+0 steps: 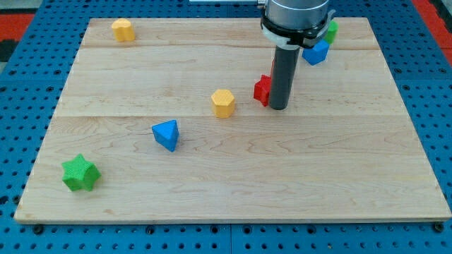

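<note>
The board [233, 176] is pale wood with fine grain lines running from the view's left to its right. Around it, the table [21, 92] is blue with a regular pattern of small dark holes. The rod is dark grey, almost black, down to my tip [278, 108]. The hexagon [223, 103] is yellow, and so is the far block [123, 29]. The triangle [167, 134] is blue, and the cube [315, 51] is blue. The star [79, 173] is green. The red block [263, 89] is half hidden. The green block [330, 30] is mostly hidden.
</note>
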